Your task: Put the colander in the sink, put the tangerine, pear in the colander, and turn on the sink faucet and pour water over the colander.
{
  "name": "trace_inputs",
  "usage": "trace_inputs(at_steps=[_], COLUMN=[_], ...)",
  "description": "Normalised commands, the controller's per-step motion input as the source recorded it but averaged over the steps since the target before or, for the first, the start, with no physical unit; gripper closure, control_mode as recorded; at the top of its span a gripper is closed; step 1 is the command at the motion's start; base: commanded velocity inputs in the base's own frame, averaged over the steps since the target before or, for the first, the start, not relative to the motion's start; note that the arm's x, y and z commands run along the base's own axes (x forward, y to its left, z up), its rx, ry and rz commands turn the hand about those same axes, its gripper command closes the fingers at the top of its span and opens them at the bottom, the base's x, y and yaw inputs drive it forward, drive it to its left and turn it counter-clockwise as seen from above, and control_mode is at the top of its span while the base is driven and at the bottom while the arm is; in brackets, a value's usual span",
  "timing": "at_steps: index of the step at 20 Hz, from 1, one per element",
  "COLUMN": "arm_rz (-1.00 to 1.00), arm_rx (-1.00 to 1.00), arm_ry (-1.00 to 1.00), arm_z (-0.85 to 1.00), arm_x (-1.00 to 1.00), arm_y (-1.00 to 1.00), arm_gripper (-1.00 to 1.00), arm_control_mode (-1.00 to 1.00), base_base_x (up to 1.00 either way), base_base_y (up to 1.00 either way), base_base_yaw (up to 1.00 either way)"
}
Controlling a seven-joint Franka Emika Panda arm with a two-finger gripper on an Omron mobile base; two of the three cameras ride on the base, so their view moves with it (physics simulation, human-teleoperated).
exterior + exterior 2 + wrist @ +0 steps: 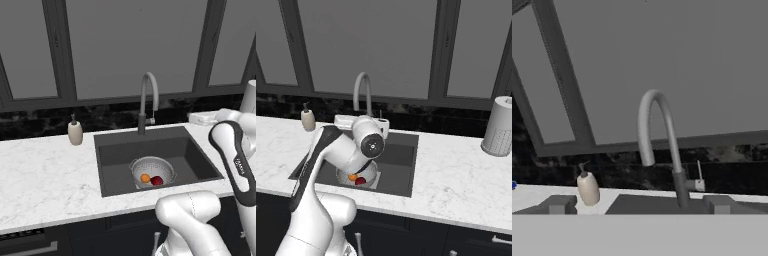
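The gripper (637, 204) is spread wide and holds nothing, facing the sink faucet (659, 145) at the back edge of the sink (115, 150). The colander (153, 171) sits on the sink floor toward the front wall, with the tangerine (145, 178) and pear (157, 180) touching inside it.

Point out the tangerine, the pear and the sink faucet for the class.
tangerine (145, 177): left base view, middle of the orange ball.
pear (157, 180): left base view, its dark red body.
sink faucet (673, 140): hand view, on the rising grey neck.
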Motion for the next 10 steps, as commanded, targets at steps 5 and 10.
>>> trace_inputs(at_steps=[5,10], arm_rz=[0.02,0.01], arm_rx=[0.00,0.00], arm_ry=[-0.18,-0.11], arm_z=[-0.46,-0.27], arm_x=[0.39,0.47], arm_y=[-0.02,0.00], arm_gripper=[-1.00,-1.00], arm_control_mode=[-1.00,-1.00], base_base_x=[0.00,0.00], base_base_y=[0.00,0.00], base_base_yaw=[0.00,0.00])
